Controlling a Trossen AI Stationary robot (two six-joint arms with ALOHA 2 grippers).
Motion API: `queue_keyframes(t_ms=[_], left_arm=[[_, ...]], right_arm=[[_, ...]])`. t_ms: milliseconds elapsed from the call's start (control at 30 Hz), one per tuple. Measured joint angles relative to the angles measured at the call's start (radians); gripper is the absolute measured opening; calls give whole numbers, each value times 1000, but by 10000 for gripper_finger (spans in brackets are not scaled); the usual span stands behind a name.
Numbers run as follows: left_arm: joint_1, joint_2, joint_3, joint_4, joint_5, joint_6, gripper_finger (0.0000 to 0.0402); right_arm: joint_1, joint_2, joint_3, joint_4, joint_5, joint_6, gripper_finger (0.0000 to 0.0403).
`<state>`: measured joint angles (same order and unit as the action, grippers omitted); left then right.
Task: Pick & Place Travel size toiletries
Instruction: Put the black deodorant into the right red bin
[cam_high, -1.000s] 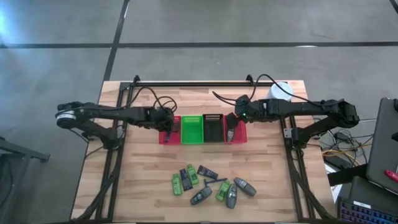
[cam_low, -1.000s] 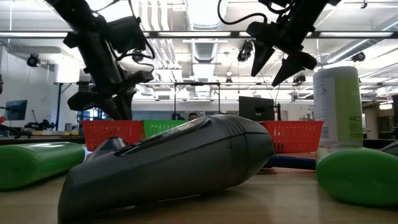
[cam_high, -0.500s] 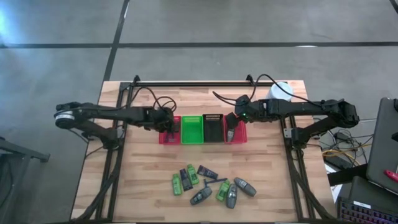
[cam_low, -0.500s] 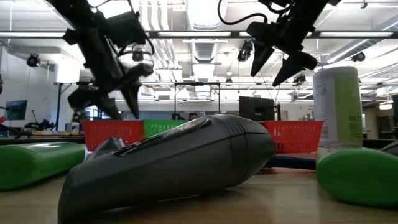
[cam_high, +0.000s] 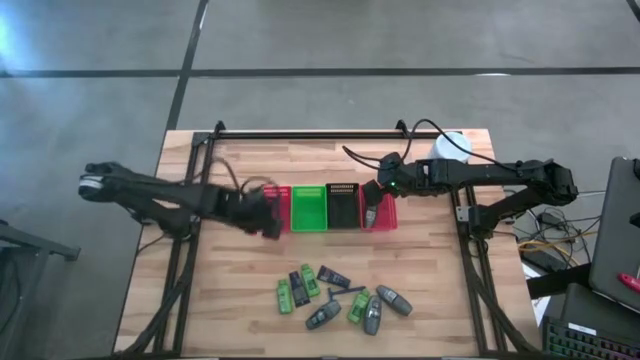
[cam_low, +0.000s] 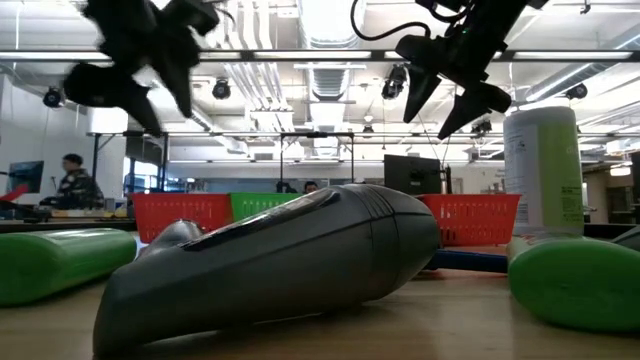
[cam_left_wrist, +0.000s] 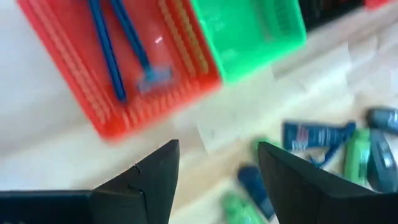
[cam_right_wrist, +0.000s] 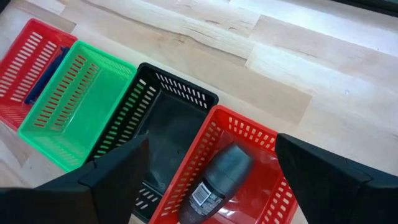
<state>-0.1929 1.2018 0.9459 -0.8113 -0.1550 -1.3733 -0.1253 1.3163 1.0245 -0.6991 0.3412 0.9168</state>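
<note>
I had the left end effector (cam_high: 268, 222) open and empty by the left red basket (cam_high: 272, 208). The loose toiletries (cam_high: 340, 295) lay on the desk (cam_high: 230, 290) at its 4 o'clock, nearer it. The right end effector (cam_high: 370, 212) hung open over the right red basket (cam_right_wrist: 249, 162).

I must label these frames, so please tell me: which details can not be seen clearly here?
- Black basket contents: right wrist view, dark inside.
- Bottle label: right wrist view, too small.
- Left end effector: high view, motion-blurred.
- Razors: left wrist view, blurred.
- Pile: high view, items overlap.
</note>
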Motion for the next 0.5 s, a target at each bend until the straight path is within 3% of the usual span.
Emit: queue_keyframes(t_ms=[233,500], left_arm=[[-187,0,-2,-2,-80,-263,239],[-279,66,-3,51,-93,-382,245]], right_arm=[[1,0,0,1,0,-8,356],[1,0,0,-2,-8,-19,363]])
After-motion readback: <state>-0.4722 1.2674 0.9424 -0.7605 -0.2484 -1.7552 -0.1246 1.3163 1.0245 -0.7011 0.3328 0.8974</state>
